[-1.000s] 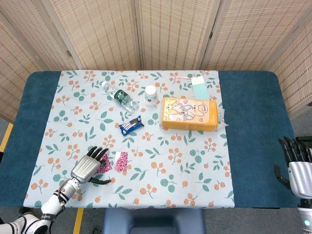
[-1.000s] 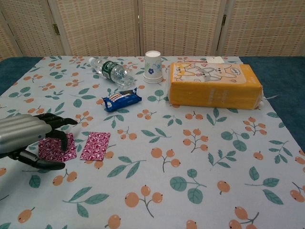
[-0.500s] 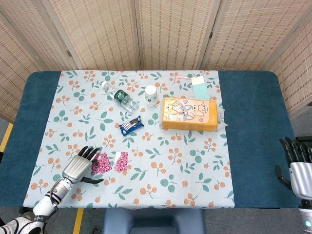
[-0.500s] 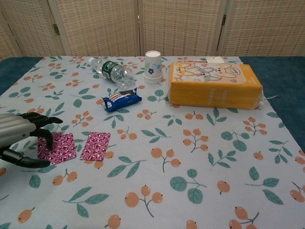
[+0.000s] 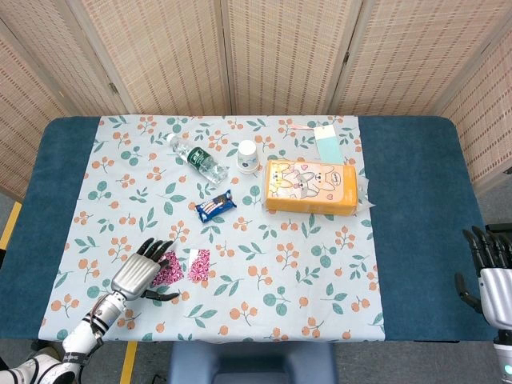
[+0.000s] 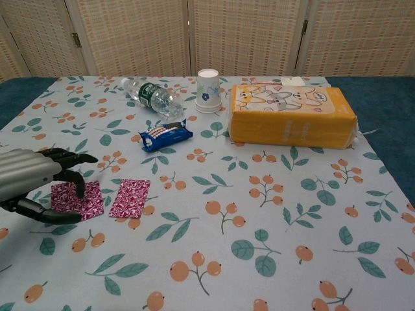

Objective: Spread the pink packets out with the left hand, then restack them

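pink packets [image 6: 130, 197]: flat, glossy, patterned rectangles | left hand [image 6: 29, 178]: metallic, fingers spread above one, gripping nothing | right hand [image 5: 490, 272]: head view only, fingers apart, empty

In front of me the bench [image 5: 416, 208] is covered in dark blue, with a pale floral cloth [image 5: 280, 272] laid over its middle. Toward the far edge a clear water bottle [image 5: 198, 159] lies on its side with a green label, and just beside it to the right a small white paper cup [image 5: 248, 156] stands upside down. Right of the cup sits an orange tissue pack [image 5: 310, 186] printed with cartoon rabbits, and behind that, near the far edge, a light teal card [image 5: 327, 142] lies flat. Nearer me, below the bottle, lies a blue biscuit packet [image 5: 216, 206]. A woven folding screen [image 5: 264, 56] stands behind the bench.
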Robot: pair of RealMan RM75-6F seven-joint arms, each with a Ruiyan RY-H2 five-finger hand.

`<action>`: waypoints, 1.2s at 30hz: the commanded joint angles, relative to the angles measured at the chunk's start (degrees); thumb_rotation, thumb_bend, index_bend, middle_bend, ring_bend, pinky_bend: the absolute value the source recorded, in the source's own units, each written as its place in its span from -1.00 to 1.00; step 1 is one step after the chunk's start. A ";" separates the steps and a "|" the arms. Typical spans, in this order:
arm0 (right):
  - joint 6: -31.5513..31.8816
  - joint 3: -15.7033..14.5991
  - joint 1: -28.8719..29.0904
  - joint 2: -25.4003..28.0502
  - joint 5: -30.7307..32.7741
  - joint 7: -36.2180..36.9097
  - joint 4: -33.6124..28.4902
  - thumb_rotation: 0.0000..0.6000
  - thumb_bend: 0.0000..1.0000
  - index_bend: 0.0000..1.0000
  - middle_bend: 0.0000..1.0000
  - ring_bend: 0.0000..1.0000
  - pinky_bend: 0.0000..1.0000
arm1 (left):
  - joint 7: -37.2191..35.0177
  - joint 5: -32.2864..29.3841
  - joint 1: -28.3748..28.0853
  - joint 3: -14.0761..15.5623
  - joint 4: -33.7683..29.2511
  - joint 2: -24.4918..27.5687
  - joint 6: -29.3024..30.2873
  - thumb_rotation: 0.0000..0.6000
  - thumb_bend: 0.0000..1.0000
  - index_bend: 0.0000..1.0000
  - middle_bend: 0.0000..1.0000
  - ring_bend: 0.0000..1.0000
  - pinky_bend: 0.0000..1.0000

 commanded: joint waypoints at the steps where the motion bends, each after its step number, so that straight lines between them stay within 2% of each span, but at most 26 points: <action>1: 0.02 -0.01 -0.09 -0.05 0.08 0.26 0.23 1.00 -0.04 -1.00 -0.86 -1.00 -1.00 | 1.29 -0.72 -0.47 -0.34 0.09 -0.94 -0.92 -0.66 -0.76 -0.25 -1.00 -1.00 -1.00; 12: -0.15 0.11 -0.04 -0.15 0.10 0.55 0.53 1.00 -0.04 -1.00 -0.86 -0.99 -1.00 | 3.52 -2.79 -0.51 -0.52 1.17 -2.49 -2.08 -0.66 -0.76 -0.26 -1.00 -1.00 -1.00; 36: -0.47 0.25 0.48 -0.12 -0.37 -0.98 -0.70 1.00 -0.04 -1.00 -0.86 -1.00 -1.00 | -0.73 -1.90 2.26 0.92 2.62 1.17 0.20 -0.65 -0.76 -0.26 -1.00 -1.00 -1.00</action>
